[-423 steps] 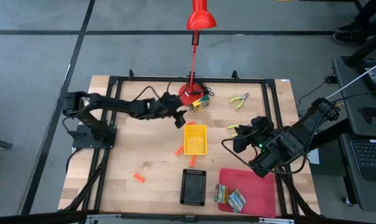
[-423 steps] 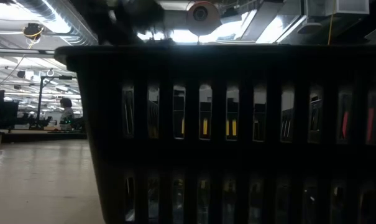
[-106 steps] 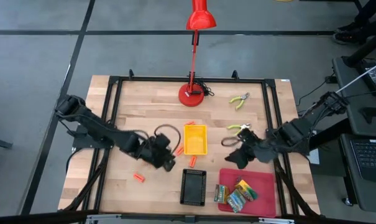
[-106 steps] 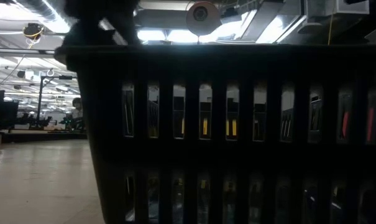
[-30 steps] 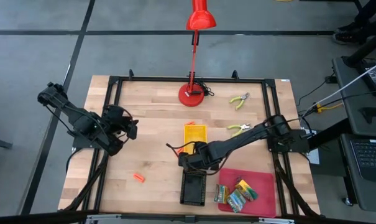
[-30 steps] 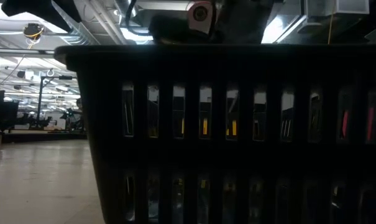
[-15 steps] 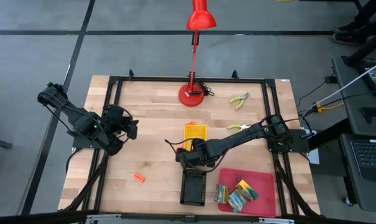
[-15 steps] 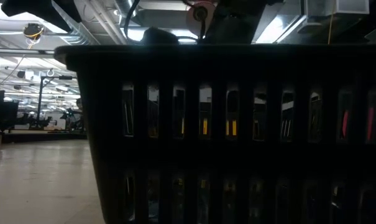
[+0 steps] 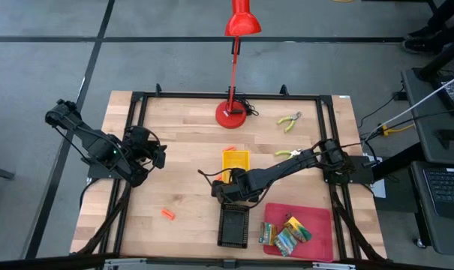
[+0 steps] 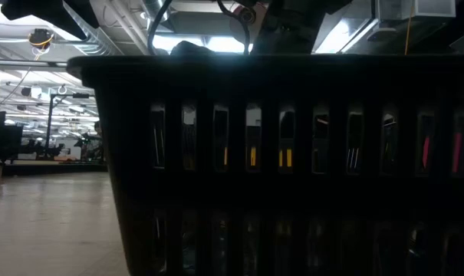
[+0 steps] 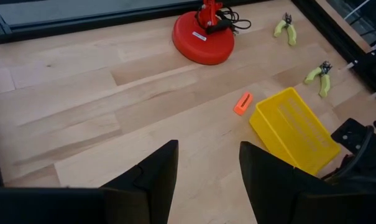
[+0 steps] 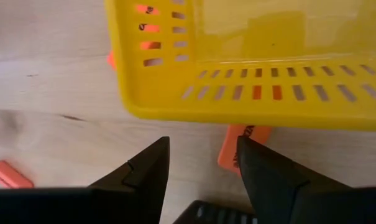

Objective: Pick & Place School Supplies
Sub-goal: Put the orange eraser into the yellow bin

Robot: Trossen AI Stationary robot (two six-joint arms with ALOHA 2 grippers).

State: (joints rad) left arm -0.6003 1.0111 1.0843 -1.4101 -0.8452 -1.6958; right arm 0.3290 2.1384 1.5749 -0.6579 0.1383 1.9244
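Observation:
My right gripper (image 9: 227, 193) (image 12: 200, 149) stands open over the bare wood between the yellow tray (image 9: 236, 160) and the black tray (image 9: 234, 225), fingers pointing steeply down. An orange stick (image 12: 243, 148) lies on the wood against the yellow tray's near wall (image 12: 250, 115), just beside one finger and untouched. Another orange stick (image 12: 7, 174) lies farther off. My left gripper (image 9: 159, 155) (image 11: 206, 155) waits open and raised at the table's left. More orange sticks (image 9: 228, 148) (image 9: 167, 214) and two pliers (image 9: 290, 120) (image 9: 287, 154) lie loose on the table.
A red tray (image 9: 320, 225) at the near right holds printed boxes (image 9: 287, 234). The red lamp's base (image 9: 230, 114) stands at the far middle. The black tray's slotted wall (image 10: 293, 153) fills the low view. Bare wood stretches across the table's left half.
My right gripper has moved well down and toward the table's left to the yellow tray's near edge, opening wider. Another printed box now lies in the red tray.

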